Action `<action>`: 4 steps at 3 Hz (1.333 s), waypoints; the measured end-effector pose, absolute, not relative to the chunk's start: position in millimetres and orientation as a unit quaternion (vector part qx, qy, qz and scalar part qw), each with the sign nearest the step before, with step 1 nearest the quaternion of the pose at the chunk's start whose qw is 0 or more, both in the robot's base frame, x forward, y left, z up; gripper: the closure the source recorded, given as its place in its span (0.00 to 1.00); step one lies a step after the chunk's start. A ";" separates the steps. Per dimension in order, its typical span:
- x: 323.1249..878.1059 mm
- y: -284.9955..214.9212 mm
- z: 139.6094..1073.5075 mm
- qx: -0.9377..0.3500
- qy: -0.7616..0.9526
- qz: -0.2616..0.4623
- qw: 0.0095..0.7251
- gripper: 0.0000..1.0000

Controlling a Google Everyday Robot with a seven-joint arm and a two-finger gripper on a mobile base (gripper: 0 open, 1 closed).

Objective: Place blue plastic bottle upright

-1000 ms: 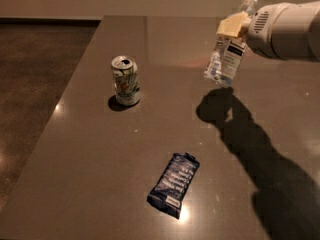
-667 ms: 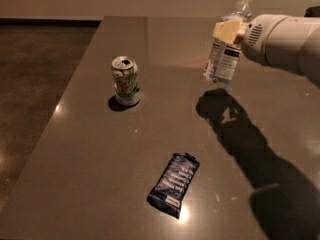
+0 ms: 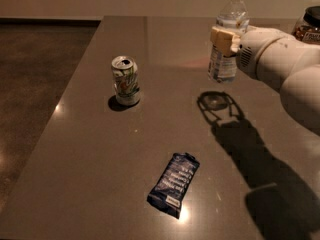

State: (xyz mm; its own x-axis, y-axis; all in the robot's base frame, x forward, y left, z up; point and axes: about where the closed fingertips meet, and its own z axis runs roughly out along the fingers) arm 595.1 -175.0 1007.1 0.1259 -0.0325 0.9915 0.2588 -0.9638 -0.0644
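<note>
The blue plastic bottle (image 3: pixel 226 64) is a clear bottle with a white screw cap and a pale label. It stands upright at the far right of the table, held a little above the surface, with its shadow on the tabletop in front of it. My gripper (image 3: pixel 225 40) comes in from the right on a white arm and is shut on the bottle's middle. A cream-coloured finger (image 3: pixel 223 38) lies across the front of the bottle; the other finger is hidden behind it.
A green-and-white soda can (image 3: pixel 125 81) stands upright left of centre. A flat dark blue snack wrapper (image 3: pixel 173 184) lies near the front. A dark-lidded jar (image 3: pixel 308 26) stands at the far right edge. The grey table (image 3: pixel 90 149) drops off to dark floor on the left.
The bottle was tilted with its cap leaning right; the gripper has turned it so that it now stands upright. The can and wrapper have not moved.
</note>
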 end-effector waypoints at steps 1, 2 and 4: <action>592.6 -183.3 1000.7 -0.733 -0.082 -0.669 0.095 1.00; 587.7 -194.2 985.8 -0.730 -0.078 -0.674 0.086 1.00; 583.1 -198.4 959.6 -0.721 -0.065 -0.684 0.085 1.00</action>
